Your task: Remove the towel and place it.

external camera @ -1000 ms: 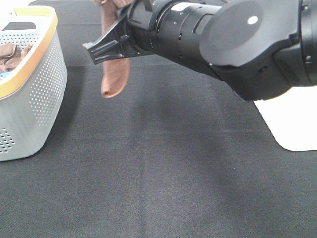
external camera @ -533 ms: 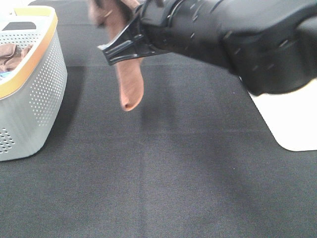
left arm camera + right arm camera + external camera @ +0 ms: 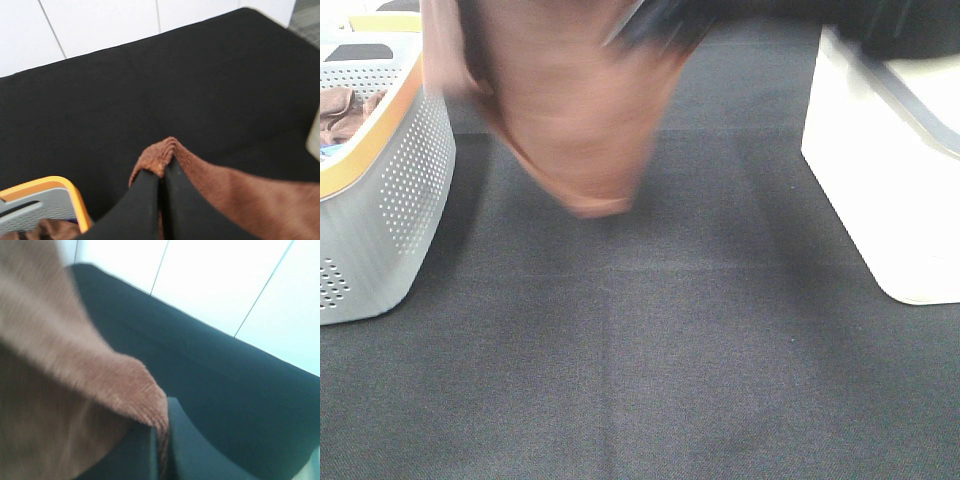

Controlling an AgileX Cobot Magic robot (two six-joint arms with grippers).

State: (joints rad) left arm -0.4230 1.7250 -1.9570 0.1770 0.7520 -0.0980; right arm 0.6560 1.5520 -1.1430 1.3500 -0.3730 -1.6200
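The reddish-brown towel (image 3: 570, 110) hangs in the air above the black cloth table, spread wide and motion-blurred, its lower edge clear of the table. My left gripper (image 3: 161, 172) is shut on a bunched corner of the towel (image 3: 240, 195). My right gripper (image 3: 160, 427) is shut on another edge of the towel (image 3: 60, 390). In the high view only a dark blur of the right arm (image 3: 665, 20) shows at the top edge. The towel's white tag is not visible.
A grey perforated basket with an orange rim (image 3: 380, 200) stands at the left, holding another bunched brown cloth (image 3: 345, 110); its rim also shows in the left wrist view (image 3: 65, 187). A white box (image 3: 880, 180) stands at the right. Black cloth covers the table (image 3: 650, 380).
The right arm has swung up out of the foreground, uncovering the white box. The towel, a narrow hanging strip before, is now stretched wide between both grippers and blurred with motion.
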